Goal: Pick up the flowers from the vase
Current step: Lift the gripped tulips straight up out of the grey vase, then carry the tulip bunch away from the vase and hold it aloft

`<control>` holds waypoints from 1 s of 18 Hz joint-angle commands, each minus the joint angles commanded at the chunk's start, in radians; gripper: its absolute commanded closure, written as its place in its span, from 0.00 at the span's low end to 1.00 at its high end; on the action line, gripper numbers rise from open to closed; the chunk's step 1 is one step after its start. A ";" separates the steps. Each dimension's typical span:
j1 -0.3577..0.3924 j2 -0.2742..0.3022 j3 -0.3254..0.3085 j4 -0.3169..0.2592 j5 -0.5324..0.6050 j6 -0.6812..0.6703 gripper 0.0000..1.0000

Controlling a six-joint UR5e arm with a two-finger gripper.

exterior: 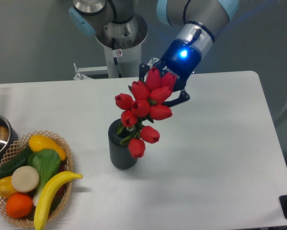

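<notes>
Woven wicker basket of plastic fruit (64,143) sits far left on the white tabletop (220,158). Dark grey ribbed cylindrical vase (122,151) stands mid-table. Red tulip bunch with green stems (144,109) leans up-right, lowest stems at the vase mouth. Black end effector (168,85) sits behind the top buds; finger state hidden, cannot tell. Bunch looks light, soft, crushable: grip stems, not buds.
</notes>
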 joint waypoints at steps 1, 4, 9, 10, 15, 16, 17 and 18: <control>0.000 0.000 0.000 0.000 0.000 -0.008 1.00; 0.002 0.002 0.000 0.000 0.000 -0.020 1.00; 0.052 0.003 0.018 0.000 0.002 -0.032 1.00; 0.069 0.000 0.028 0.002 0.005 -0.020 1.00; 0.120 -0.074 0.080 0.003 0.154 0.127 1.00; 0.120 -0.080 0.084 0.003 0.246 0.136 1.00; 0.115 -0.093 0.087 0.003 0.321 0.146 1.00; 0.112 -0.104 0.089 0.003 0.371 0.155 1.00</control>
